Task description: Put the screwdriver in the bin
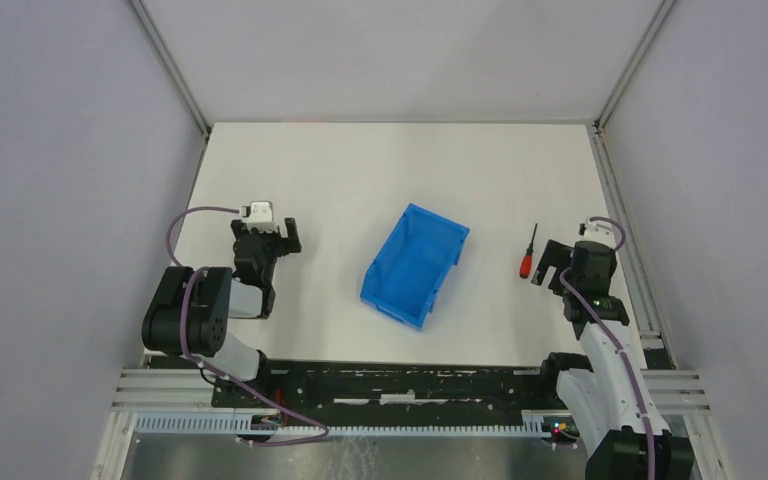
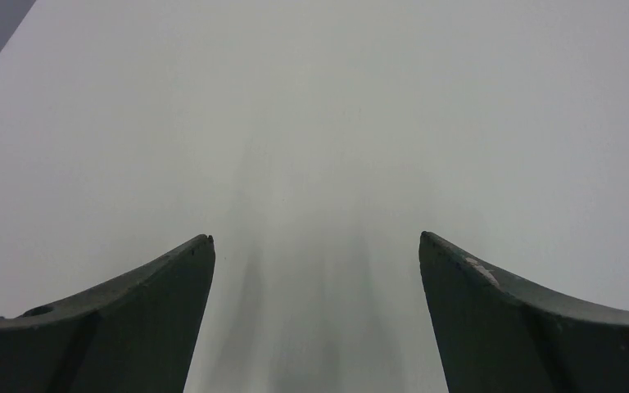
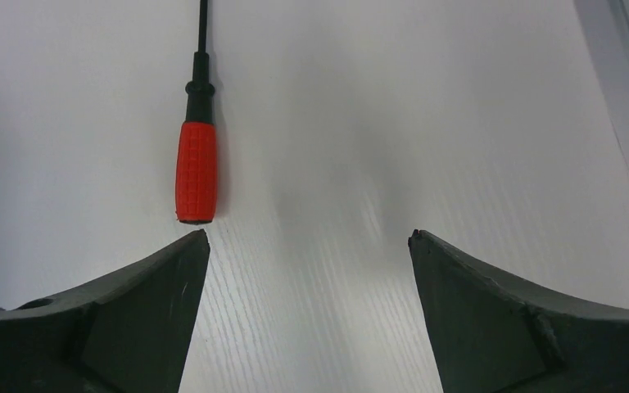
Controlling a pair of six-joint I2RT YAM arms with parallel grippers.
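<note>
Just ahead of the right hand (image 3: 307, 237) lies the screwdriver (image 3: 196, 172).

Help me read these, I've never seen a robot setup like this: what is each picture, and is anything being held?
These are two robot arms bolted to a white table. The wide picture looks down from above and behind them. The other two come from wrist cameras, so the dark wedges are each arm's own fingers. On the table lie a blue bin and, to its right, a small red-handled screwdriver. The right gripper is open, the screwdriver just ahead of one finger. The left gripper is open too, over bare table. Nothing is held.
</note>
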